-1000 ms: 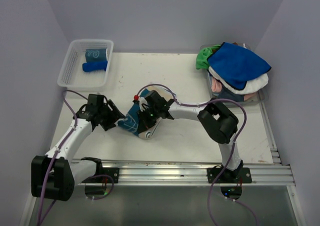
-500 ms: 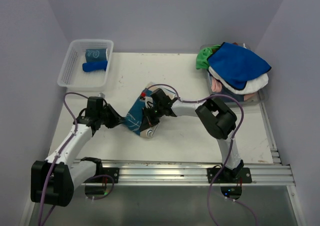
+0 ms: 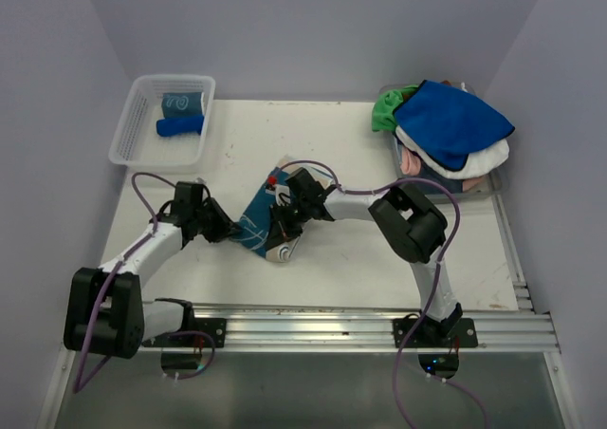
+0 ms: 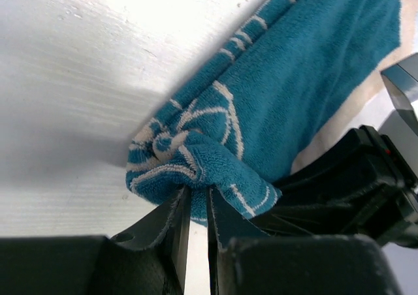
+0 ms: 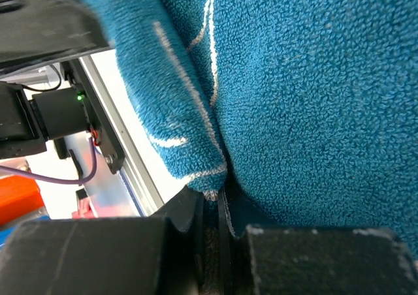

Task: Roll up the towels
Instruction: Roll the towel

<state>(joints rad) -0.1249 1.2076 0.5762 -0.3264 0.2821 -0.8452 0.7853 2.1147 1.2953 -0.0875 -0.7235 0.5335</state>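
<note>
A teal and beige towel (image 3: 258,222) with white swirls lies partly rolled on the white table (image 3: 332,144), near its middle. My left gripper (image 3: 230,231) is shut on its left edge; in the left wrist view the jaws (image 4: 198,200) pinch a bunched fold of the teal towel (image 4: 261,93). My right gripper (image 3: 278,222) is shut on the towel's right side; in the right wrist view its jaws (image 5: 215,200) pinch a fold of the teal towel (image 5: 313,79). A pile of unrolled towels, royal blue (image 3: 450,121), green (image 3: 386,111), white and pink, sits at the back right.
A clear plastic mesh basket (image 3: 133,130) stands at the back left and holds two rolled towels, one teal (image 3: 180,102) and one blue (image 3: 179,125). A metal rail (image 3: 360,320) runs along the table's near edge. Purple cables loop off both arms.
My left gripper stayed at the towel's left edge and closed on it. My right gripper barely moved on the towel and now holds still.
</note>
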